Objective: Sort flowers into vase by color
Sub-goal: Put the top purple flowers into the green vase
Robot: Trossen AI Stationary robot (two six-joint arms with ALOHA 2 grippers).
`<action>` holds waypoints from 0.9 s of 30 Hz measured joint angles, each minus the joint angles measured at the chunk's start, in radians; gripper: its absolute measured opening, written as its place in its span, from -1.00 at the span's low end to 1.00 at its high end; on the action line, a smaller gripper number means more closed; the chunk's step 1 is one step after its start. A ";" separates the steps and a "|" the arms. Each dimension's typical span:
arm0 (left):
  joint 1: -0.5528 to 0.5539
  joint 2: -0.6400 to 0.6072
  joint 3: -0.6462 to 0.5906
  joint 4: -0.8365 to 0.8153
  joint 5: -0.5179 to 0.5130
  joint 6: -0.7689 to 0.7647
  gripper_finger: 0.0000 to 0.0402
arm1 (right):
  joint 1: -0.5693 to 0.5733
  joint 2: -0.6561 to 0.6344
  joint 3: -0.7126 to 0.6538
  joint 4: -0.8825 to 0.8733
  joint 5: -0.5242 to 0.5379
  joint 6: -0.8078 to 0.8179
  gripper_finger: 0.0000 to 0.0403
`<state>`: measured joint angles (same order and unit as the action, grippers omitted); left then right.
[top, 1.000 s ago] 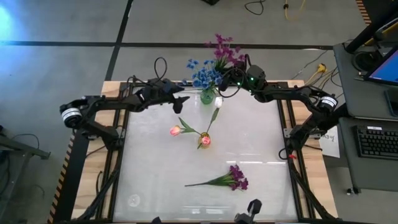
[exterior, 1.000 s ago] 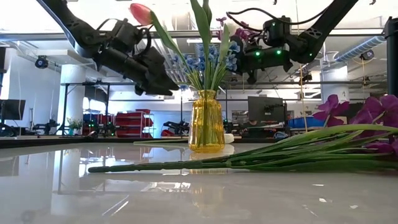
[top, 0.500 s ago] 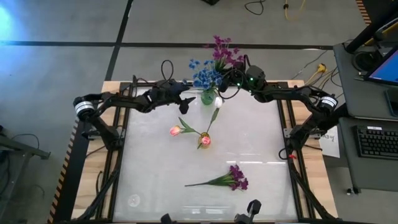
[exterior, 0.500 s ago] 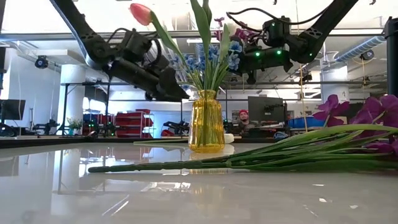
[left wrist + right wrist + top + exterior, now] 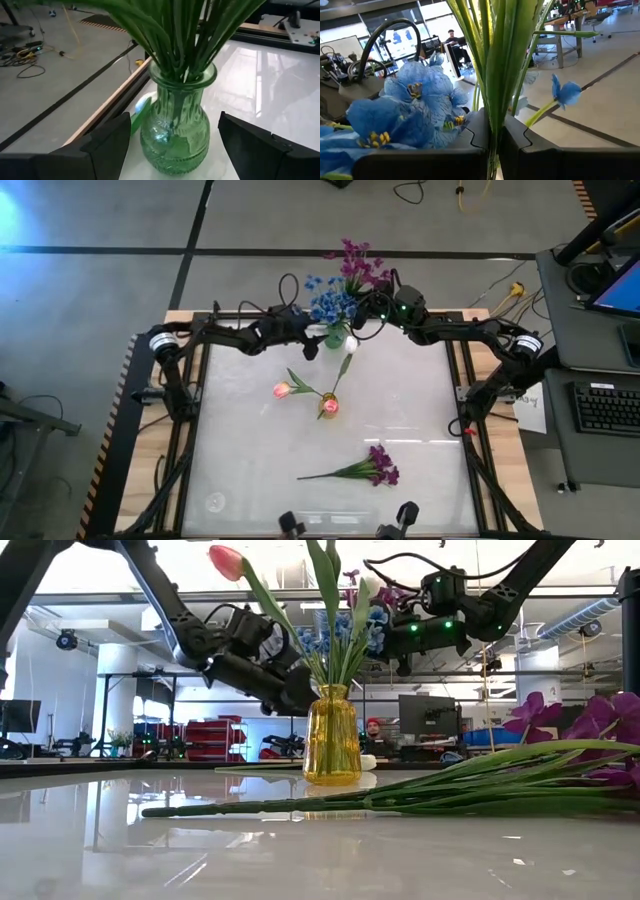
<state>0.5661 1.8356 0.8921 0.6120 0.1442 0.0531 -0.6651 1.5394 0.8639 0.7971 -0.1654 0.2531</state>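
A green glass vase [image 5: 334, 336] stands at the table's far edge, holding blue blossoms [image 5: 325, 300] and purple blossoms [image 5: 357, 265]. My left gripper [image 5: 175, 127] is open and level. Its fingers stand either side of the vase's body [image 5: 176, 132] without touching it. My right gripper [image 5: 362, 313] is shut on the green stems above the vase's mouth. A yellow vase [image 5: 332, 735] at mid-table holds a pink tulip [image 5: 283, 390] and other buds. It hides the green vase in the low view. A purple sprig [image 5: 365, 468] lies flat near the table's front. My right gripper pinches a bundle of green stems [image 5: 492, 107] between its two fingers [image 5: 470, 137], a little below the blue blossoms [image 5: 410, 107]. The fingers come in about level from the table's right side and lie across the upright stems. The stems' lower ends stand in the green vase.
Cables loop over both arms near the far edge. The wooden table frame [image 5: 190, 320] runs just behind the green vase. The glossy table top [image 5: 250, 470] lies bare to the left of the purple sprig.
My left gripper has gone toward the table's right edge and down, toward the green vase. Its open fingers now stand around the vase's body. The flowers and vases have stayed put.
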 joint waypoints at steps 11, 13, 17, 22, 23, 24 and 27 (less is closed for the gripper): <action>0.011 0.091 -0.003 0.198 0.055 -0.015 0.42 | 0.000 0.002 0.000 0.008 0.000 -0.052 -0.94; 0.012 0.113 -0.003 0.254 0.077 -0.020 0.42 | 0.000 0.004 0.000 -0.001 0.000 -0.050 -0.94; 0.015 0.163 0.011 0.313 0.110 -0.047 0.42 | 0.000 0.005 0.000 -0.033 0.001 -0.044 -0.94; 0.020 0.209 0.068 0.340 0.163 -0.063 0.42 | 0.000 0.009 0.000 -0.044 0.000 -0.044 -0.94; 0.020 0.216 0.076 0.340 0.168 -0.069 0.42 | 0.000 0.011 0.000 -0.044 0.001 -0.041 -0.94; 0.020 0.223 0.085 0.340 0.178 -0.074 0.42 | 0.000 0.013 0.000 -0.044 0.001 -0.036 -0.94; 0.020 0.236 0.097 0.338 0.188 -0.091 0.41 | 0.000 0.014 0.000 -0.066 0.001 -0.034 -0.94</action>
<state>0.5861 2.0716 0.9890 0.9497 0.3325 -0.0384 -0.6651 1.5532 0.8639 0.7309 -0.1646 0.2187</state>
